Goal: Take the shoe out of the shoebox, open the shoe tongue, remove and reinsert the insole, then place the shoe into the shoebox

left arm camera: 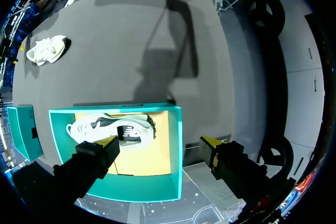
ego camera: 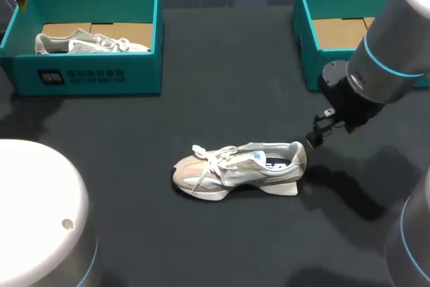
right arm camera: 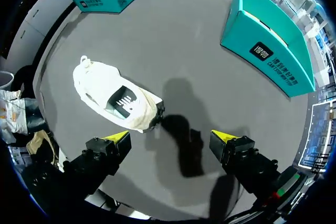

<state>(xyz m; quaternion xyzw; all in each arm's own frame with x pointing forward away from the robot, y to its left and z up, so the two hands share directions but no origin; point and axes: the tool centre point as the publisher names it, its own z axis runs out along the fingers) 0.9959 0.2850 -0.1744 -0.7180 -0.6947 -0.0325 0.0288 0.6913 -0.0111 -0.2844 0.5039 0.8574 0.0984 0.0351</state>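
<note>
Two teal boxes stand at the far edge of the table (ego camera: 201, 99), well apart. The left box (ego camera: 101, 75) holds one pale shoe, the boxed shoe (ego camera: 87, 43). The right box (ego camera: 304, 45) shows only its cardboard floor. A second one, the loose shoe (ego camera: 238, 166), rests on its sole mid-table with its laces slack. The right gripper (ego camera: 314, 136) hangs just beside its heel, fingers spread, holding nothing. The left gripper (left arm camera: 157, 142) hovers above the left box, fingers likewise apart and empty. The count is two boxes, two shoes and two arms.
</note>
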